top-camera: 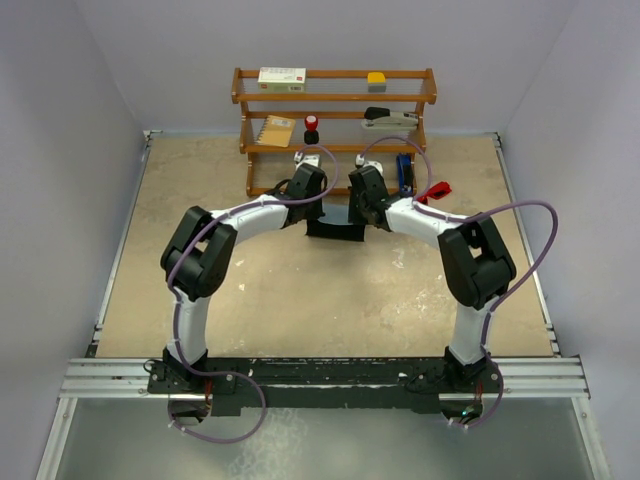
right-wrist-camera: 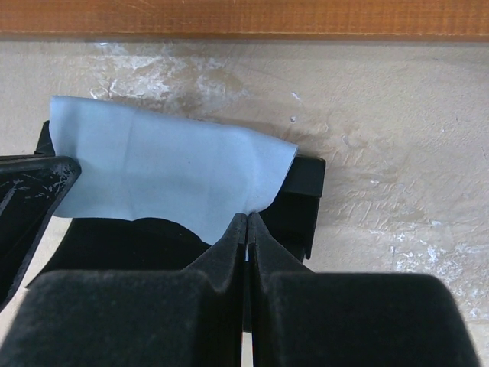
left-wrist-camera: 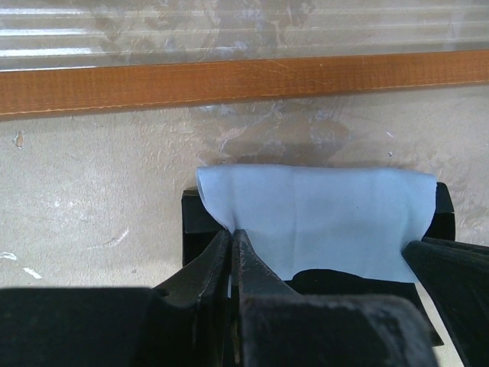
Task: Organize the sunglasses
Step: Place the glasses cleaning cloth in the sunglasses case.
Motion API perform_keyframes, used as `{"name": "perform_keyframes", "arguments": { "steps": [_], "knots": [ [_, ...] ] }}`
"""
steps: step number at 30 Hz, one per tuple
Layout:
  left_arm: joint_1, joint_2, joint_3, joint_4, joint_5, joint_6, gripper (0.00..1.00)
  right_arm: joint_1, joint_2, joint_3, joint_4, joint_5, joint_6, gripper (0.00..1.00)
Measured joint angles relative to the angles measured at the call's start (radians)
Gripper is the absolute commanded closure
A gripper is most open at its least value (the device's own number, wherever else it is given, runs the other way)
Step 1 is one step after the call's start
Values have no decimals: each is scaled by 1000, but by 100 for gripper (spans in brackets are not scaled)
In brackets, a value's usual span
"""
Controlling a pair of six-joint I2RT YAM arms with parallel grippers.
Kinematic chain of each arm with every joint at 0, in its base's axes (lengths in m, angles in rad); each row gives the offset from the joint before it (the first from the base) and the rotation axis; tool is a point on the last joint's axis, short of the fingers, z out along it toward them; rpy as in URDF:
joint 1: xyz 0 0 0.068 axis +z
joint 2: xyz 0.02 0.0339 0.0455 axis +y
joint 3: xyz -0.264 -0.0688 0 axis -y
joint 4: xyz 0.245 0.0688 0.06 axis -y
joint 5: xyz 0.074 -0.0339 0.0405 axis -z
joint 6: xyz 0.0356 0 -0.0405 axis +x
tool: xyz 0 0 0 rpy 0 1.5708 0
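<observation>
A small bright red pair of sunglasses lies on the beige tabletop, just beside the lower right foot of the brown wooden tiered shelf. It is at about 2 o'clock from the black oblong case, and neither arm touches it.

The case sits on the table in front of the shelf, toward 12 o'clock from the table's middle, and both wrists meet over it. A light blue square cloth lies across the case. In the left wrist view the case's black corners show past the cloth at 9 o'clock and 3 o'clock.

The left gripper has its jaws pressed together, pinching the cloth's near corner at about 7 o'clock on the cloth in its own view. The right gripper is likewise clamped on the cloth's opposite near corner, at about 5 o'clock on the cloth in its own view. Each wrist camera catches a finger of the other arm at the edge of the frame.

On the shelf's top tier, a white and green flat box rests toward 11 o'clock and a small yellow block toward 1 o'clock.
</observation>
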Motion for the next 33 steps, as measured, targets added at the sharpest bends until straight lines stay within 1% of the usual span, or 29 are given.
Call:
{"name": "perform_keyframes", "arguments": {
  "steps": [23, 33],
  "knots": [
    [0, 26, 6, 29, -5, 0, 100, 0, 41, -9, 26, 2, -2, 100],
    [4, 69, 14, 32, -4, 1, 100, 0, 61, -9, 28, 2, -6, 100]
  ]
}}
